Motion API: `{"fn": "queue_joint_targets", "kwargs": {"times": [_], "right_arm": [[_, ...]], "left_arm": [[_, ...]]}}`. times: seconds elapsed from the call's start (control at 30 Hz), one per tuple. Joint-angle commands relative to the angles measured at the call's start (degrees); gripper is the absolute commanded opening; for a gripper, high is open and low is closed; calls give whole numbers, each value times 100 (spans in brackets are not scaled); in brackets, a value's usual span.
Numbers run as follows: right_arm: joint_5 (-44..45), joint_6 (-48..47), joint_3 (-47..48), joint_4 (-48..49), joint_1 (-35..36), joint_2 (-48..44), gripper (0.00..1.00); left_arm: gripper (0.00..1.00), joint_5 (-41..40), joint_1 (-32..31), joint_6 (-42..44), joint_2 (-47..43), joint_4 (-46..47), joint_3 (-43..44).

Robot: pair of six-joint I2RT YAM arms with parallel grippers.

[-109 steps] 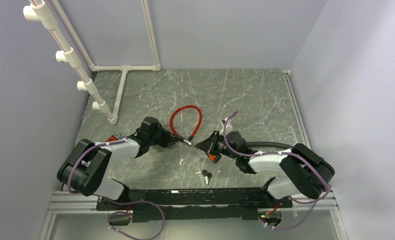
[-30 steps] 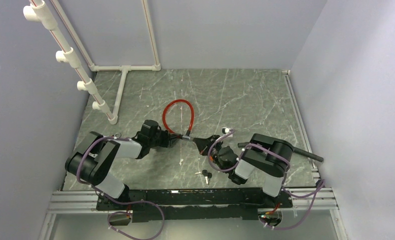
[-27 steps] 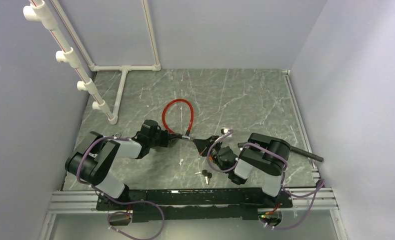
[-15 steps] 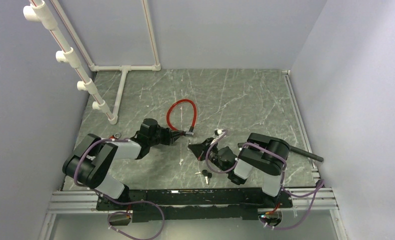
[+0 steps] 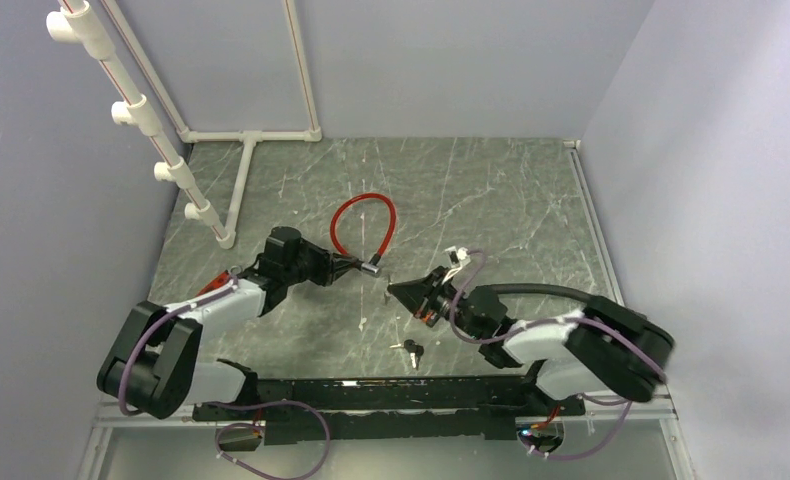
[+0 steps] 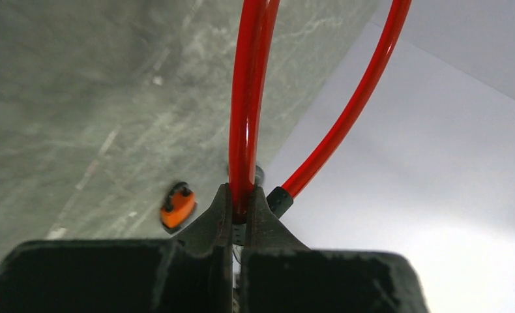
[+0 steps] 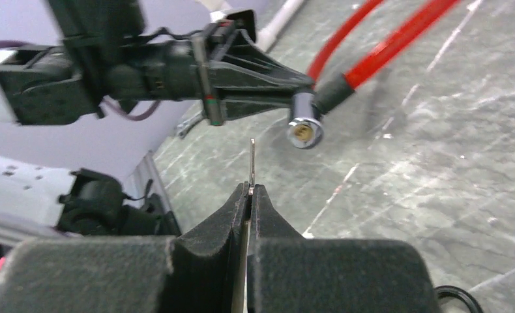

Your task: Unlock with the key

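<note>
The left fingers (image 5: 355,265) are pinched tight on the red cable lock (image 5: 365,198), gripping its cable just behind the silver barrel (image 5: 372,268). In the left wrist view the two black tips (image 6: 242,215) press against the red sheath with no gap showing, and a second run of the same cable ends in a black collar just to the right of them. The rest of the loop curls away from the barrel toward the far side of the grey marbled tabletop (image 5: 511,210); whether the loop rests on the surface cannot be told. Seen from the right wrist, the barrel's round face (image 7: 304,130) points toward that camera, with a small brass-coloured keyhole at its centre. Just right of the barrel and apart from it, the right fingers (image 5: 399,290) are closed flat on a key (image 7: 252,160), whose thin metal blade stands up out of the tips (image 7: 250,195). The blade's end sits to the left of the barrel face and about level with it in that view and does not touch it. A spare set of keys (image 5: 412,349) lies on the tabletop nearer the arm bases than the barrel.
</note>
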Motion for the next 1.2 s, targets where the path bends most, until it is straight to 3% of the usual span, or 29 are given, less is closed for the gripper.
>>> {"fn": "queue_joint_targets", "kwargs": {"times": [0.0,0.17,0.27,0.43,0.57,0.73,1.03,1.17], "right_arm": [[-417,-471,217,-2155,-35,-1311,0],[-1164,-1045,893,-4655,-211,-2214,0],[-1904,-1131,1137,-5522,-468,-2395,0],[-2840,-535,1293,-6242,-1011,-2558,0],[-3623,603,1084,-5261,-1061,-1986,0],[-4206,2369,540,-2347,-1015,-726,0],[-4300,2592,1067,-1653,-920,502,0],[-4544,3089,1215,-664,-899,1353,0]], "left_arm": [[0,100,219,1289,7,-584,316],[0,487,281,2354,418,-1244,662],[0,622,306,2717,322,-1184,614],[0,349,347,3500,-296,-2135,1015],[0,426,357,3709,-580,-2306,1125],[0,610,360,3418,-488,-1844,764],[0,1048,369,3136,182,-749,289],[0,1003,369,3067,182,-690,163]]}}
